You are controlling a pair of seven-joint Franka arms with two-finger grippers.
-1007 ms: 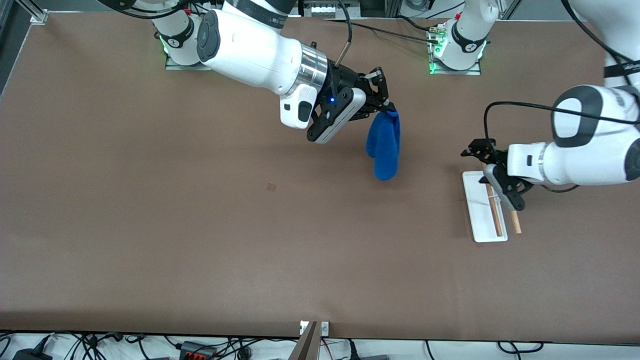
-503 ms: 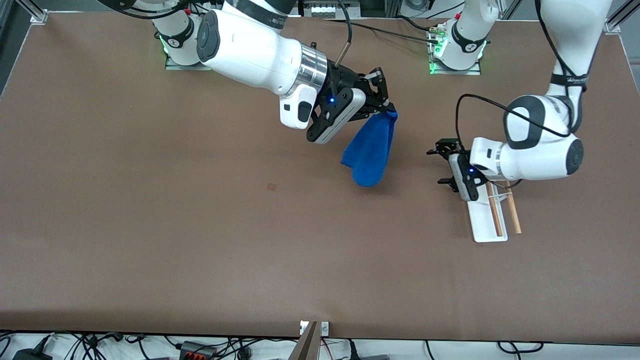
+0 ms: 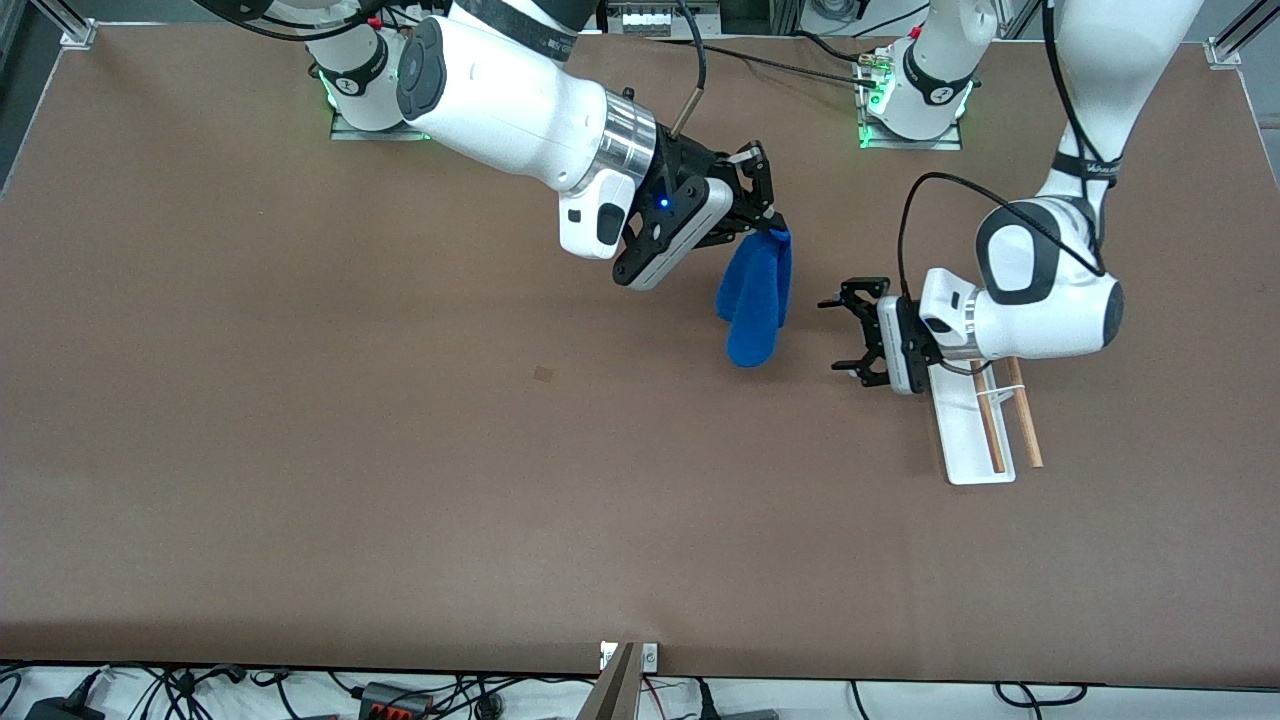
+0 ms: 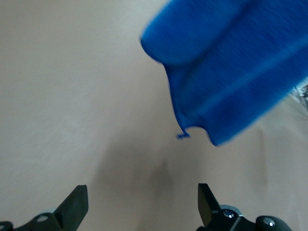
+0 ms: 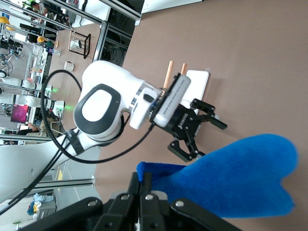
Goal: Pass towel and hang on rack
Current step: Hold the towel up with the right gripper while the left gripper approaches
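blue towel: folded, hanging free in the air from one pinched corner, long axis running straight down from the grip, lower end loose and clear of the table; held over mid-table, between the two arms

right gripper: clenched on the towel's top corner, fingers pressed together on the cloth in its own wrist view; over mid-table, toward the bases

left gripper: spread wide and holding nothing, turned sideways so its opening faces the towel; over the table just off the rack's end, near the towel but not touching it; its wrist view shows the cloth ahead of the open fingertips, still apart from them

rack: white base with two wooden rods, lying toward the left arm's end of the table, partly under the left arm, nothing on it

key relation: towel hangs between the grippers, nearer the left one's mouth than the rack; judged step, handover; left gripper likely needs to close the gap across the hanging length, rack then lying on its own side
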